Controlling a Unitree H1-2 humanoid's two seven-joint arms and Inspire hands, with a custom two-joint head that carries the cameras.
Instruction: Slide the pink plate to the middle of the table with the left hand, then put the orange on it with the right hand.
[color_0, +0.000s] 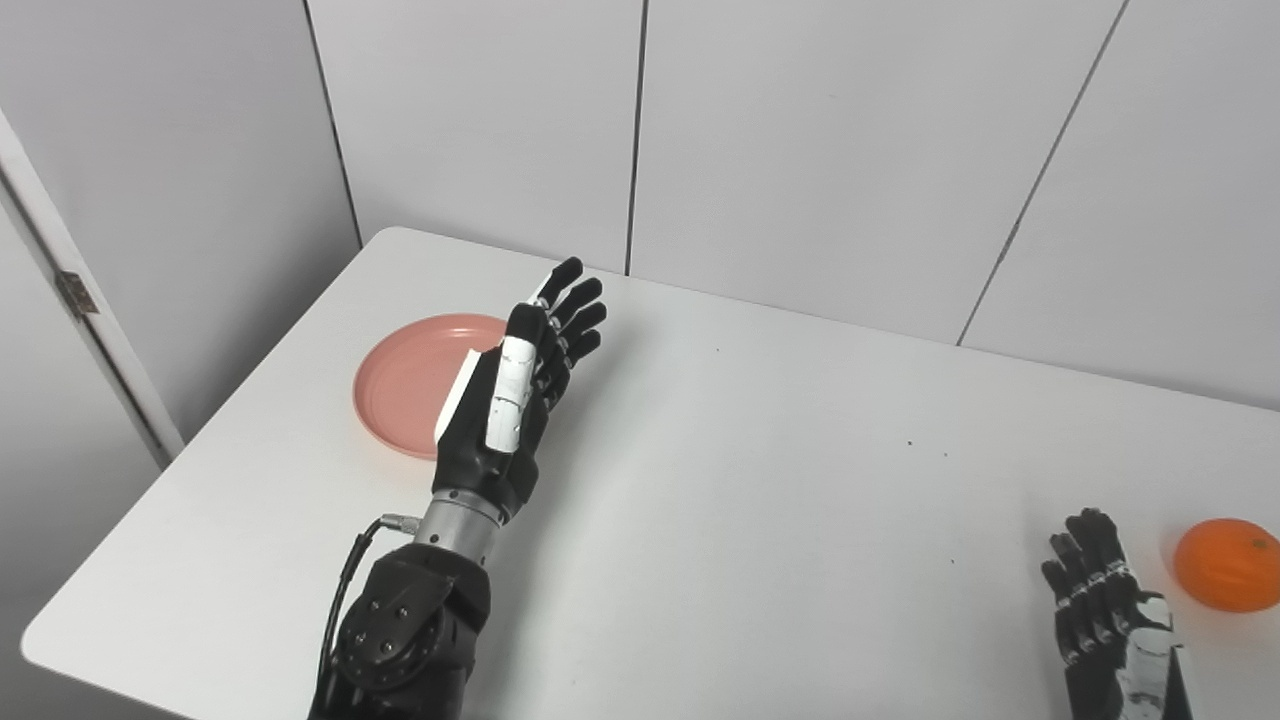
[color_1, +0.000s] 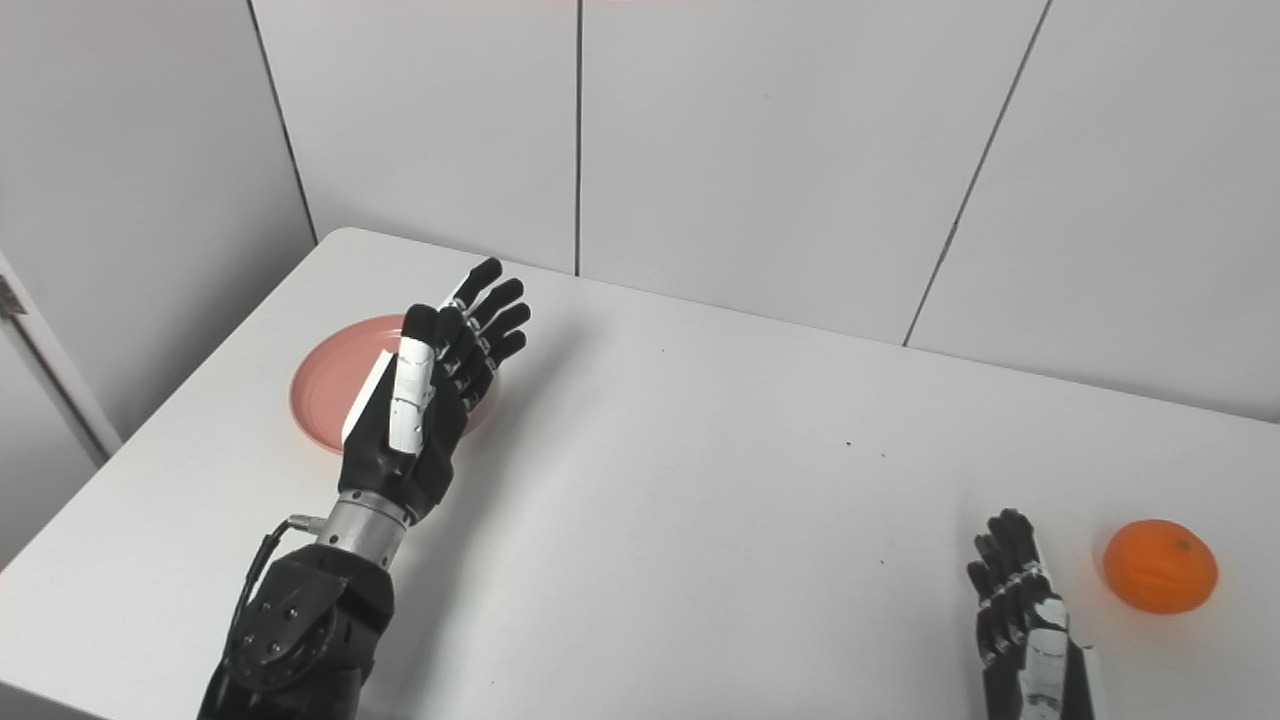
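Note:
A pink plate (color_0: 405, 385) lies flat on the white table (color_0: 760, 480) at the left, partly hidden behind my left hand. My left hand (color_0: 520, 390) is open with its fingers stretched out, raised on edge over the plate's right rim, holding nothing. An orange (color_0: 1226, 564) sits on the table at the far right, near the front. My right hand (color_0: 1100, 610) is open and empty, low at the table's front right, just left of the orange and apart from it.
Grey wall panels (color_0: 800, 140) stand close behind the table's far edge. The table's left edge and rounded front-left corner (color_0: 45, 640) drop off beside a white door frame (color_0: 80, 300).

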